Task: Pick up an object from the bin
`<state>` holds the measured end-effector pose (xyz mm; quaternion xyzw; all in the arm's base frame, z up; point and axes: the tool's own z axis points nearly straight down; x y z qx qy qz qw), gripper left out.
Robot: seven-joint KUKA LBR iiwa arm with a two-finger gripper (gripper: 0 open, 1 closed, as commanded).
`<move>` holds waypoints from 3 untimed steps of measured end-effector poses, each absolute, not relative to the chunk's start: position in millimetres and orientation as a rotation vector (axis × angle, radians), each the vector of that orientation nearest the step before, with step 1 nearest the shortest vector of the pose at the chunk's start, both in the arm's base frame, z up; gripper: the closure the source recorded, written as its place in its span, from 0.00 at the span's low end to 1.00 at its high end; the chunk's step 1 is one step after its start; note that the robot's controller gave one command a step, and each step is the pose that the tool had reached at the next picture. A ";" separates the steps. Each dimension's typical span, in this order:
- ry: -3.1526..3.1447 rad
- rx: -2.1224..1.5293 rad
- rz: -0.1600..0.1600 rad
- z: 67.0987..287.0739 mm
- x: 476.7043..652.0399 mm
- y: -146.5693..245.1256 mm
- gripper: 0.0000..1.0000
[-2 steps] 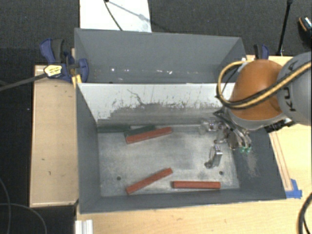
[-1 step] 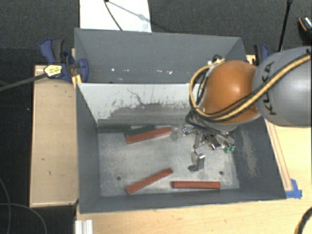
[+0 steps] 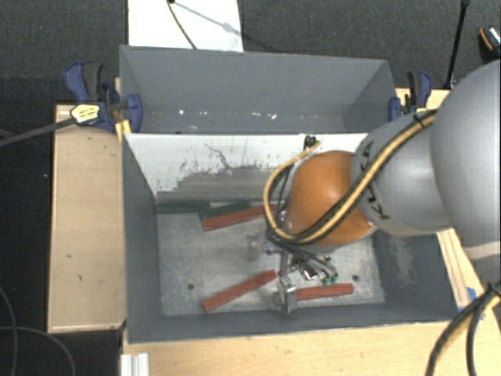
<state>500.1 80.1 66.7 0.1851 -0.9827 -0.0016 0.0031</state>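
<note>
My gripper (image 3: 284, 287) hangs below the orange wrist cover, low over the bin floor near the front wall, right of the middle. A long red-brown bar (image 3: 239, 289) lies slanted on the floor, and its right end reaches the gripper. A shorter red-brown bar (image 3: 325, 291) lies just to the gripper's right, with a small green bit at its upper edge. I cannot make out whether either bar is gripped.
Another red-brown bar (image 3: 232, 218) lies farther back on the floor, with a dark green strip (image 3: 182, 207) at its left by the back wall. The arm and its cables cover the bin's right half.
</note>
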 end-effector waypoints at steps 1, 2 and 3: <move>-3.090 0.581 -0.002 72.7 503.7 78.4 1.00; -2.928 1.181 -0.001 73.9 501.4 72.4 1.00; -2.920 1.178 -0.001 71.0 498.5 71.1 0.00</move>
